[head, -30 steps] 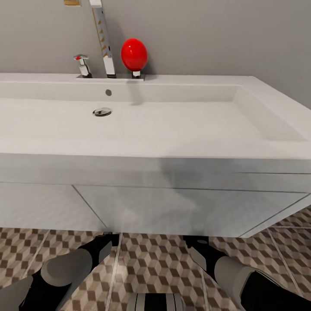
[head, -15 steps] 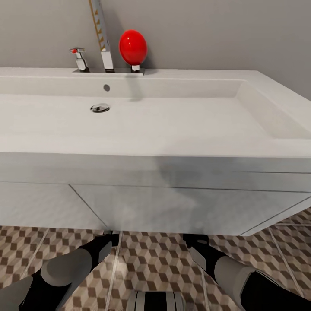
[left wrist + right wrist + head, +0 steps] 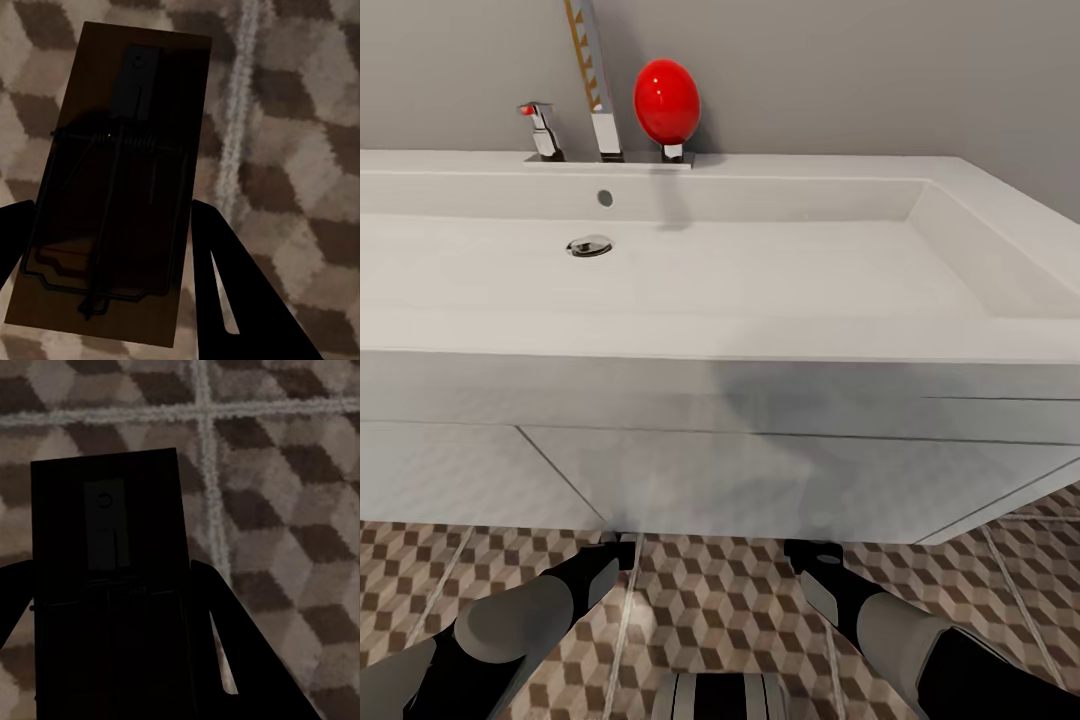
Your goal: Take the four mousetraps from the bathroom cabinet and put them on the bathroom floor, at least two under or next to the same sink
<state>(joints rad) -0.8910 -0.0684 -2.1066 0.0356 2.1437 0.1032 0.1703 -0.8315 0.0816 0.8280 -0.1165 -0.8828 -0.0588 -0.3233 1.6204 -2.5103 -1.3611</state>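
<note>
In the left wrist view a dark brown mousetrap (image 3: 112, 195) with a wire spring and bar sits between my left gripper's (image 3: 105, 221) two black fingers, which are shut on its long sides above the cube-patterned bathroom floor (image 3: 300, 135). Seen from the right wrist, my right gripper (image 3: 105, 585) is shut on a second dark mousetrap (image 3: 109, 547) over the same tiles (image 3: 285, 510). From the head camera both forearms reach down and forward, and the left gripper (image 3: 615, 548) and right gripper (image 3: 808, 552) end just at the white vanity's lower edge. The cabinet is in view.
A wide white sink (image 3: 760, 270) on a white vanity unit (image 3: 740, 480) stands right in front of me against a grey wall. On its back rim are a chrome tap (image 3: 542, 130), a tall spout (image 3: 595, 90) and a red egg-shaped object (image 3: 667, 102). Tiled floor (image 3: 720, 610) runs below the vanity.
The whole head view has shifted slightly, so the sink sits a little higher in the picture; that is camera motion. Both arms hold the same pose.
</note>
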